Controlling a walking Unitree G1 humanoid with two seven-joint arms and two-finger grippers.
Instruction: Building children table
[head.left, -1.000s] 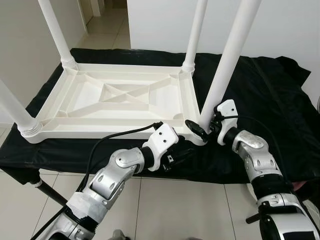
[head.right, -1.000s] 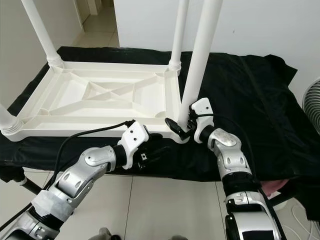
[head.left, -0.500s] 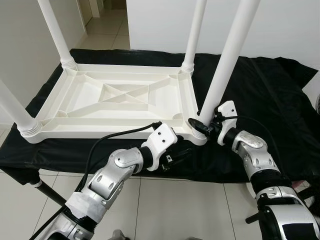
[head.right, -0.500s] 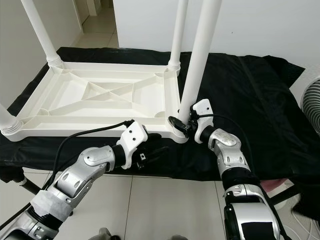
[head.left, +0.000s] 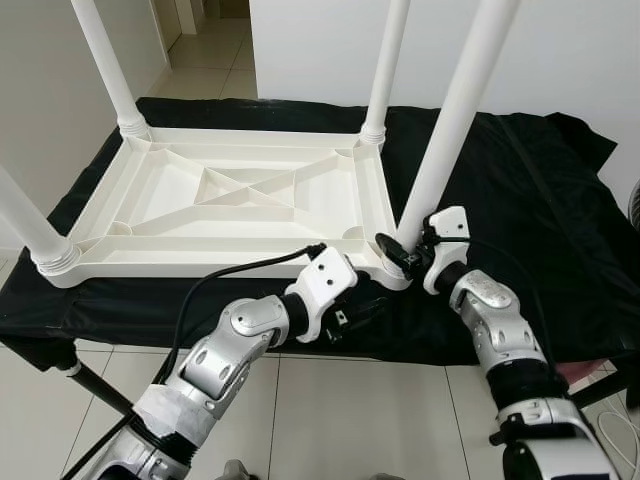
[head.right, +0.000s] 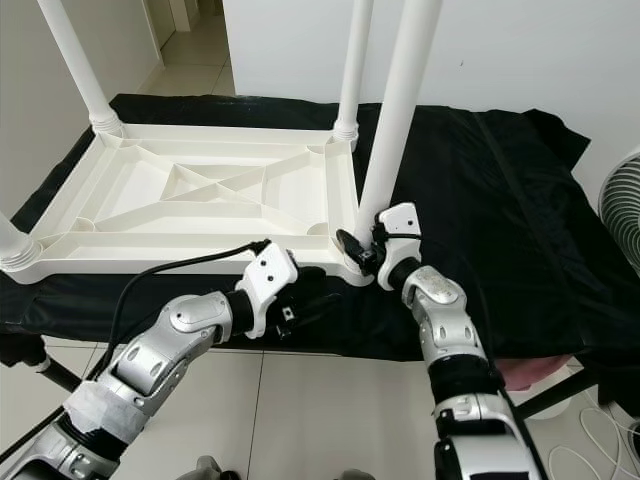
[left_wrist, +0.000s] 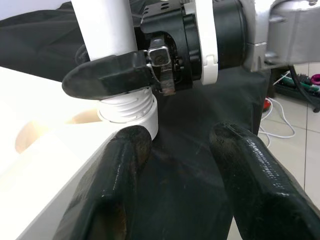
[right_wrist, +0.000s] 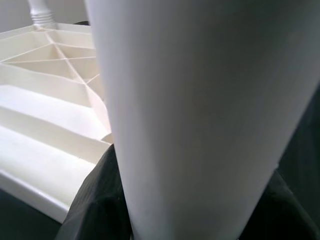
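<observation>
The white plastic children's table (head.left: 240, 200) lies upside down on a black cloth (head.left: 530, 190), with its legs pointing up. My right gripper (head.left: 403, 254) is shut on the near right leg (head.left: 455, 110), just above the leg's threaded base (left_wrist: 127, 107) at the table corner. The right wrist view looks along that leg (right_wrist: 200, 100) from very close. My left gripper (head.left: 365, 310) hangs open below the table's front edge, close to the same corner. Its two black fingers (left_wrist: 115, 190) are spread with only cloth between them.
A black cable (head.left: 240, 270) runs from my left wrist across the front edge of the cloth. A fan (head.right: 622, 200) stands at the far right, with white cables (head.right: 600, 430) on the tiled floor below it. White walls stand behind and to the left.
My right forearm has swung in toward the left and the gripper has turned slightly around the leg's base. The left arm has not moved.
</observation>
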